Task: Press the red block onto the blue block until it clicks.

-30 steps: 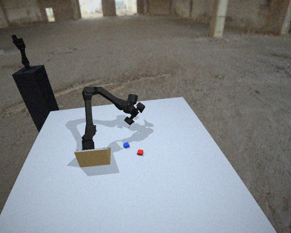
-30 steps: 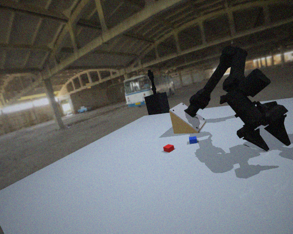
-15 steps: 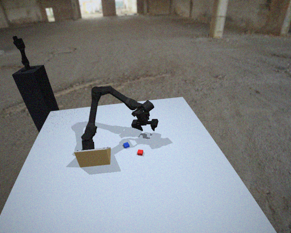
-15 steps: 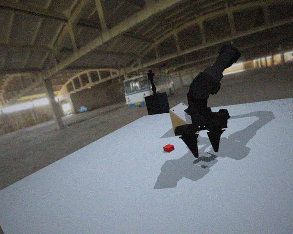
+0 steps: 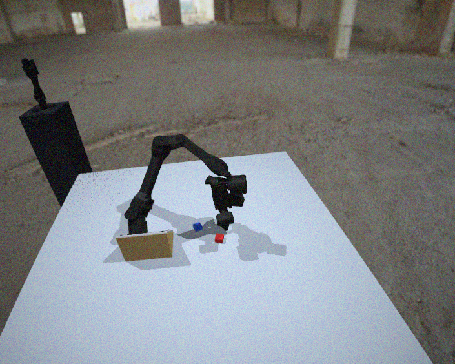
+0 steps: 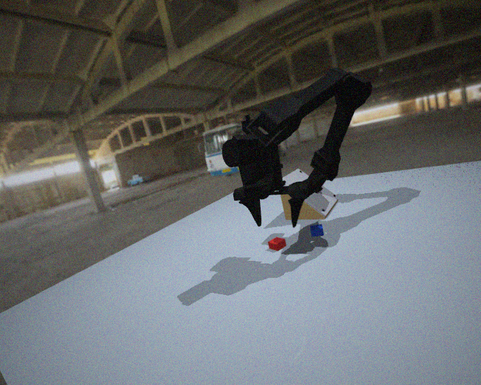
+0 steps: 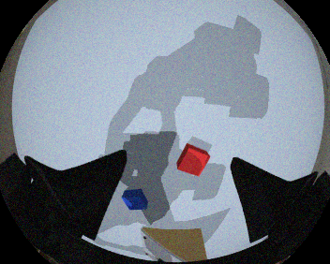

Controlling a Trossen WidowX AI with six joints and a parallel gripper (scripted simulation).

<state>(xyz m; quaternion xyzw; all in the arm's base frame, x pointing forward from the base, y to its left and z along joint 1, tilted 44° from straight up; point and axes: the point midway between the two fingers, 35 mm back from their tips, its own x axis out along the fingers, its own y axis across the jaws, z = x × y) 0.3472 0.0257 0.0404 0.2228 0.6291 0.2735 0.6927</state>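
"What's on the far left, from the top?"

"A tall black box-shaped stand [image 5: 59,150], beside the white flat table [image 5: 219,313] [image 6: 273,331] [image 7: 73,94]."

"And next?"

"A tan wedge with a slanted white top [image 5: 147,246] [image 6: 302,209] [image 7: 186,241] (like a little slide!). It's by the foot of the jointed black arm [image 5: 151,176] [image 6: 340,132]."

"Then the blocks?"

"Yes, a small blue cube-shaped block [image 5: 197,226] [image 6: 316,230] [image 7: 135,199], then a small red box-shaped block [image 5: 219,238] [image 6: 277,244] [image 7: 193,160]. Both sit on the table, near each other but apart."

"Where's the black two-fingered claw [image 5: 224,223] [image 6: 277,226] [image 7: 182,160]?"

"Up above the table, near the red block. It's wide open, with nothing in it. The red block isn't on the blue one."
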